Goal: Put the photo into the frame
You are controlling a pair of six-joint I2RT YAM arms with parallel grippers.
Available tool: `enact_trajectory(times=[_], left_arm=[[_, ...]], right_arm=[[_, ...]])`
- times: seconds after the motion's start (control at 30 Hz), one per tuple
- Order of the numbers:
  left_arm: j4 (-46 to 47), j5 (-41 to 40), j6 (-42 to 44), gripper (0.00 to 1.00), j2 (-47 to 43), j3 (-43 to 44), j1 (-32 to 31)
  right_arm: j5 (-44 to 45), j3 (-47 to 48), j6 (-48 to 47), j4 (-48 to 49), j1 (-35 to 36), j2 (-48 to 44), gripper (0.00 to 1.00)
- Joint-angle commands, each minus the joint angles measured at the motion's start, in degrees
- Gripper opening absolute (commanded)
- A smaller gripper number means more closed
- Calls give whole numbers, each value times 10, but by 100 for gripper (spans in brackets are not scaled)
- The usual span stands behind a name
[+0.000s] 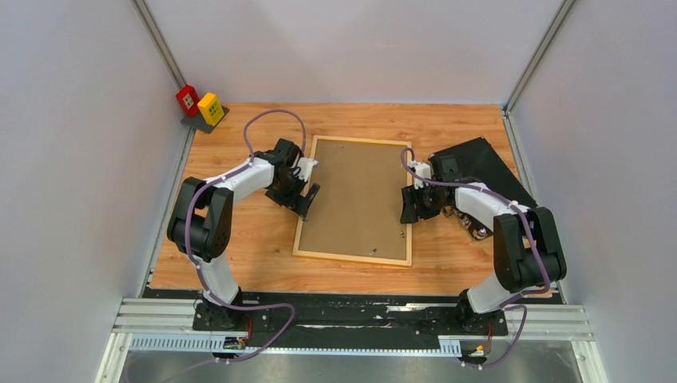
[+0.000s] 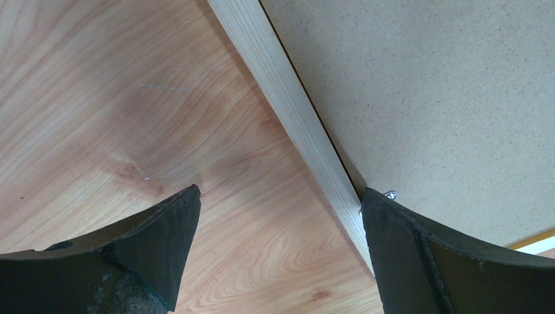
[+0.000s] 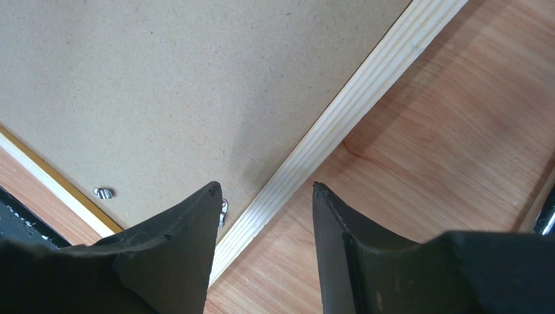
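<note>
On the counter [image 1: 239, 247], the frame [image 1: 351, 258] lies back-up at centre of the overhead view, its long axis running top to bottom and the brown backing [image 1: 355, 199] filling it. The photo is nowhere in sight. The left pincer [image 2: 278, 196], spread wide, straddles the frame's left long side. The right pincer [image 3: 265, 190], jaws half apart and empty, straddles the right side. Neither arm looks nearer.

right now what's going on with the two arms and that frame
The frame lies back-up on the table with the brown backing panel set in it. The left gripper hangs open astride its left rail, the right gripper astride its right rail, neither gripping. No photo is in view.
</note>
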Motion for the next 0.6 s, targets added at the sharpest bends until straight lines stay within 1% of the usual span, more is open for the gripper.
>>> enact_trajectory(times=[0.0,0.57], left_arm=[[-37,24,18,100,-17,-10,-2],[-64,44,34,100,-26,-12,-8]], right_arm=[[5,11,-1,16,1,-17,52],[7,12,-1,17,1,-11,52]])
